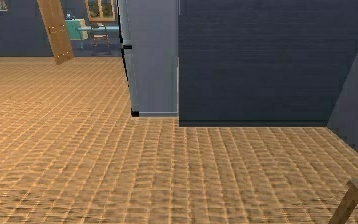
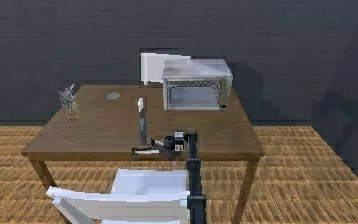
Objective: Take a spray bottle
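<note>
A slim upright grey thing with a pale top (image 2: 142, 118), shaped like a spray bottle, stands near the middle of the wooden table (image 2: 97, 135) in the arm side view. The arm (image 2: 194, 185) rises from the bottom edge over the table's front. The gripper (image 2: 147, 149) lies just in front of the bottle's base, left of the two white marker squares (image 2: 177, 143). With the bottle standing on the table right behind the fingers, I cannot tell whether the gripper holds anything.
The table also carries a metal oven box (image 2: 196, 84), a small vase with twigs (image 2: 69, 102) and a grey disc (image 2: 113, 96). A white chair (image 2: 137, 195) stands at its front. The forward view has wood floor, a dark wall (image 1: 267, 60), a grey door (image 1: 152, 55) and a table corner (image 1: 357, 200).
</note>
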You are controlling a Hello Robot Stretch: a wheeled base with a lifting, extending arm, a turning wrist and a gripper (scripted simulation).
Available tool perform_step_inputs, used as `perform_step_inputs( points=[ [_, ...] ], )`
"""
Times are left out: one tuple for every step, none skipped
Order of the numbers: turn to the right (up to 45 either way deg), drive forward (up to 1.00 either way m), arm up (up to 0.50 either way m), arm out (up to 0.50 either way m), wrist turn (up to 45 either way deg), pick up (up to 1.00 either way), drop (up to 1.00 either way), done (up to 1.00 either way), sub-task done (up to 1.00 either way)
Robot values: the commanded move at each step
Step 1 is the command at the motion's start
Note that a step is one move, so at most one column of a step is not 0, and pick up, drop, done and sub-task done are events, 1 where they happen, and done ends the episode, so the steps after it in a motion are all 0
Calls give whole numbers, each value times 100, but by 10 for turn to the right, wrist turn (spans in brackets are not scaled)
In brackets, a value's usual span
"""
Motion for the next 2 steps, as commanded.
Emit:
perform_step_inputs(
  points=[
    [0,0,10,0,0,0,0,0,0],
    [0,0,0,0,0,0,0,100,0]
  ],
)
